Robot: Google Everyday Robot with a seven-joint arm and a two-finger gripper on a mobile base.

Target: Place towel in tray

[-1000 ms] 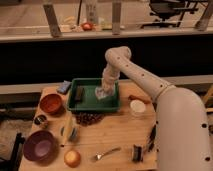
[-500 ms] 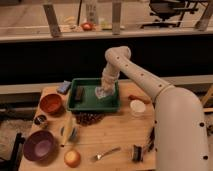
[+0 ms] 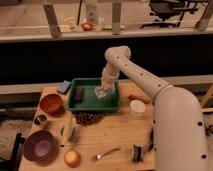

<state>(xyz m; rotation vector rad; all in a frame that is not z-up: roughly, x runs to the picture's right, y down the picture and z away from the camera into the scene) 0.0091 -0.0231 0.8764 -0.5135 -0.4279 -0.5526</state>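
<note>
Camera view, the only one I have, shows my arm reaching down over the far side of the table (image 3: 117, 137) with the hand (image 3: 103, 92) well above the green tray (image 3: 77, 105), which sits toward the far edge, left of centre. The towel (image 3: 101, 93) is a pale grey-blue bunch right at the hand, over the tray's right half, hanging above the floor of it. I cannot tell whether the hand is pinching the cloth or is letting go. My worry from here: if I lift while a fold is caught, the towel could ride up and drape over the rim, or drag out toward the white cup (image 3: 137, 106) just right of the tray. A dark small object (image 3: 79, 92) lies in the tray's left half, and the orange bowl (image 3: 51, 103) sits just left of the tray. Against the picture half a second ago, arm and towel look unchanged in place.
</note>
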